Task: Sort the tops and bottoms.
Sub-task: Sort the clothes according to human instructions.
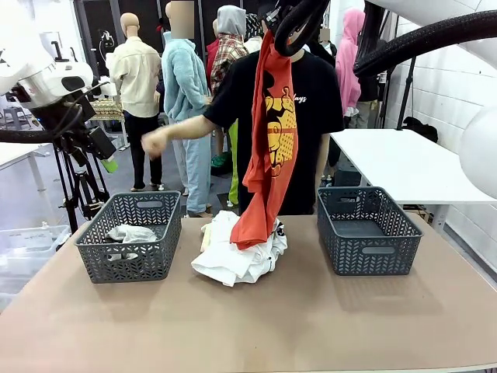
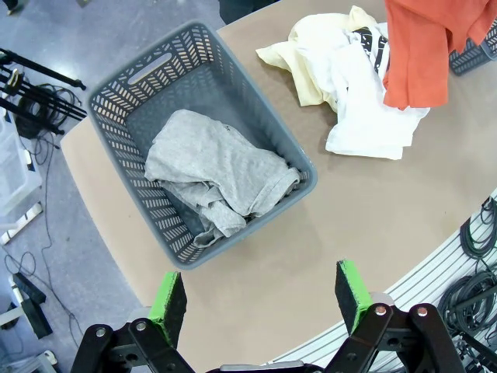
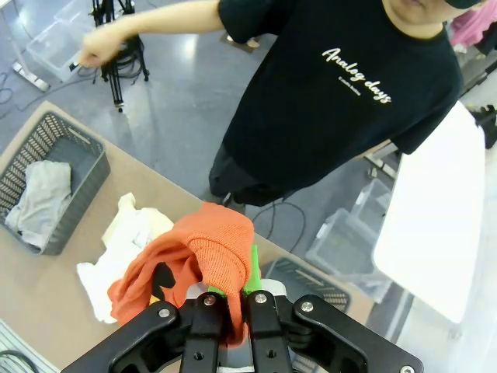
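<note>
Holding a soft red-orange T-shirt with a yellow-and-black graphic (image 1: 268, 155) high over the middle of the tan tabletop (image 1: 272, 326), near its far edge, with the black right gripper (image 3: 241, 289) pinched tight on a bunched fold of the cloth. Lower end of the shirt meeting a crumpled white T-shirt with black lettering (image 1: 237, 263), heaped with a pale yellow garment (image 2: 303, 58) between two baskets. Toward the left edge, a grey slotted plastic basket (image 1: 124, 268) containing a rumpled light grey garment (image 2: 213, 171). Toward the right edge, a matching grey plastic basket (image 1: 373, 252). Hovering above the left side of the table, the black left gripper (image 2: 260, 299), green pads spread wide, gripping nothing. Beyond the far edge, standing in a black T-shirt, a person (image 1: 318, 101), one hand (image 1: 155, 142) stretched out toward the table's left side.
</note>
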`<state>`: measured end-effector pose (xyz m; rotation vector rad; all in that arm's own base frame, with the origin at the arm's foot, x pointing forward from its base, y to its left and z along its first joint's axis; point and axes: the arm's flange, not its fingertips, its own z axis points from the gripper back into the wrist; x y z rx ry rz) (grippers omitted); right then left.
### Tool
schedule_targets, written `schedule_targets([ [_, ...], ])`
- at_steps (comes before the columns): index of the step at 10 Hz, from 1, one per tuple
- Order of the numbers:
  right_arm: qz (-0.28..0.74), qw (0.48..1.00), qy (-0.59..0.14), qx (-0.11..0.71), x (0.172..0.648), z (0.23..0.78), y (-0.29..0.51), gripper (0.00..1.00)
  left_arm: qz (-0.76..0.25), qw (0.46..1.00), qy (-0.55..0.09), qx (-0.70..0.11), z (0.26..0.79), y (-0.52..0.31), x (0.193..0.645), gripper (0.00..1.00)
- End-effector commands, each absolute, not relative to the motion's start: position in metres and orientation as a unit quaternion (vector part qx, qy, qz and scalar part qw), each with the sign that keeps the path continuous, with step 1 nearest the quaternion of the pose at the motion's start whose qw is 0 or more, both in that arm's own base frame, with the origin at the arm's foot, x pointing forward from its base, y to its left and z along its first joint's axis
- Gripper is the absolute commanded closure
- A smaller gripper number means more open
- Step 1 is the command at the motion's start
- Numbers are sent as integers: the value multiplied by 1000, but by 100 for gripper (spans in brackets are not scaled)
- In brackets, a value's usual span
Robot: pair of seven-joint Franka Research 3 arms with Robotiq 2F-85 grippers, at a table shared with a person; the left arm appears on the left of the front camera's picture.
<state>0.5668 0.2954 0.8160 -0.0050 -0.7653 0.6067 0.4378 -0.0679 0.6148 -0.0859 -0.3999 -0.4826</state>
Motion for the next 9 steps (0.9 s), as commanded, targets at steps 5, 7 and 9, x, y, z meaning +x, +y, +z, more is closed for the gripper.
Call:
schedule_targets([
  [5,288,885,-367,-2,563,818,293,100,-233,951,-196,-49,615,-67,437,0],
  [7,288,885,-367,-2,563,818,293,100,-233,951,-196,-49,615,-67,437,0],
  [9,288,885,-367,-2,563,818,293,100,-233,951,-196,-49,615,-67,437,0],
])
